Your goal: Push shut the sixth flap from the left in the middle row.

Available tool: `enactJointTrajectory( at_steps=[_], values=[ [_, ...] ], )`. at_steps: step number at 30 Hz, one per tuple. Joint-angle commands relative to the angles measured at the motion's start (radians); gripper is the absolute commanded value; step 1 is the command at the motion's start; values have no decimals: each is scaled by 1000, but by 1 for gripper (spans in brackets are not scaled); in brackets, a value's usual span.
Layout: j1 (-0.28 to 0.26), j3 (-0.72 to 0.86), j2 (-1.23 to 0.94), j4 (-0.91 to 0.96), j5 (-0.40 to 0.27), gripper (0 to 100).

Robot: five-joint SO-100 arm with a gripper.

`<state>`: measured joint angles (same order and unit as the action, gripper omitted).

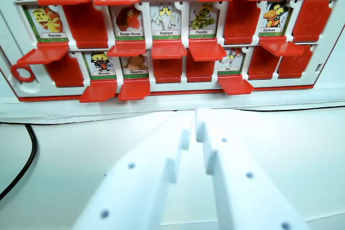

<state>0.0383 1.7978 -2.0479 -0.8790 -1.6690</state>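
Note:
A white game board (178, 47) with red flaps stands ahead, filling the top of the wrist view. In its middle row, from the view's left: the Poisson card (47, 21) uncovered, a raised red flap (83, 25), then the Rouge-Gorge (129, 22), Elephant (166, 21) and Chenille (202, 20) cards with their flaps lying down. The sixth cell shows a raised red flap (240, 22). Beside it the Corbeau card (276, 19) is uncovered, its flap (280, 46) down. My gripper (192, 125), white, is low in front of the board, apart from it, shut and holding nothing.
The top and bottom rows mix lowered flaps and covered cells. A red ring (21, 72) sticks out at the board's lower left. A black cable (29, 154) curves over the white table (302, 144) at the left.

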Motion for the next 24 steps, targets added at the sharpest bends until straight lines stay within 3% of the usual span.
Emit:
enactJointTrajectory(
  at_steps=[1, 10, 24],
  values=[
    [-26, -34, -124, -25, -8, 0],
    [-20, -69, -178, -63, -28, 0],
    [-31, -77, -209, -75, -2, 0]
  ],
)
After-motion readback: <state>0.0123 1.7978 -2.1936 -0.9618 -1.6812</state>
